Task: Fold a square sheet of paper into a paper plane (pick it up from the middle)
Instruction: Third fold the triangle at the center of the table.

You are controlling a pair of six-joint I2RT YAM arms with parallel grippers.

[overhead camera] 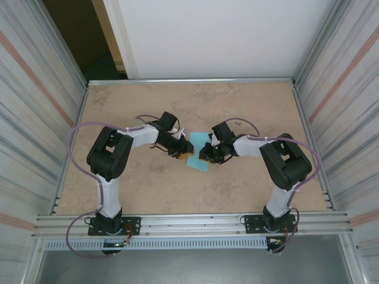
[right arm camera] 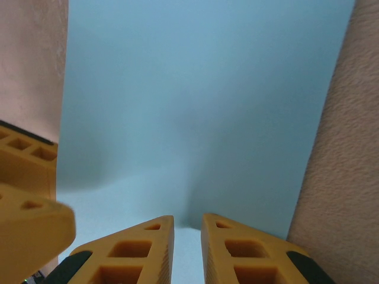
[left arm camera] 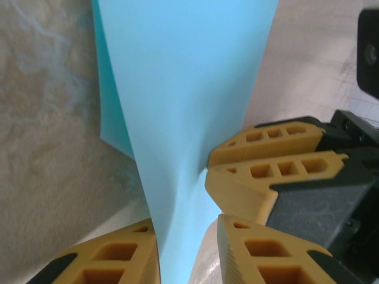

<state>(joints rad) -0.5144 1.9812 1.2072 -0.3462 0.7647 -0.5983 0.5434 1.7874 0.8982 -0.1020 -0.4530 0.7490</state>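
Starting with the square sheet of paper (overhead camera: 198, 164), you find it near the middle of the table (overhead camera: 249, 106), between the two arms, with no plane shape to it yet. It does not lie flat. In the left wrist view the sheet (left arm camera: 183, 89) rises off the board and narrows into a raised ridge. In the right wrist view the same blue sheet (right arm camera: 201, 118) runs down to a crease at the near edge. That pinched-up middle suits the task, since a thin sheet lying flat offers nothing to take hold of.

Your right gripper (overhead camera: 205, 155) reaches in from the right. From its own wrist camera, the right gripper (right arm camera: 188, 222) has its jaws nearly together with only a thin strip of blue between them, so I judge it clamped on the ridge.

Your left gripper (overhead camera: 184, 152) comes in from the opposite side. From its own camera, the left gripper (left arm camera: 185, 228) has its jaws either side of the ridge. The paper lies against one pad and a sliver of table shows beside the other, so you cannot tell whether it truly bites. The right gripper's fingers (left arm camera: 278, 171) sit just beside it, which explains the crowding: both hands want the same central fold.

I judge the task to be early, at the pick-up. Lifting will call for matched motion from both arms, or the thin paper may tear or slip.
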